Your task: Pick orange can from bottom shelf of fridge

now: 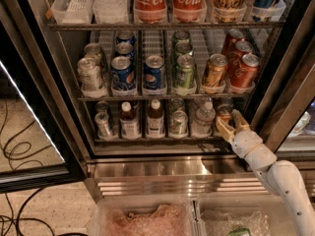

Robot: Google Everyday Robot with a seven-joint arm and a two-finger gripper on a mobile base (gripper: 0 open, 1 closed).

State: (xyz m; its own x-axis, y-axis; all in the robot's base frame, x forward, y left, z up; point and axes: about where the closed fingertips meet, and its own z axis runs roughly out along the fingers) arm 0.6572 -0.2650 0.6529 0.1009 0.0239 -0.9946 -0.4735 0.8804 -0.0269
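The fridge (74, 132) stands open in front of me. The bottom shelf (157, 137) holds small cans and bottles in clear lane trays. The orange can (224, 112), dull copper with a silver lid, stands in the rightmost lane, partly hidden in shadow. My gripper (230, 122) is at the front right end of that shelf, just below and right of the can. Its cream fingers (222, 128) are closed on the can. The white arm (275, 176) comes in from the lower right.
A water bottle (203, 118) stands just left of the orange can. The middle shelf (162, 96) holds Pepsi, green, amber and red-orange cans. The black door frame (285, 82) is close on the right. Clear bins (147, 215) sit below the ribbed steel base.
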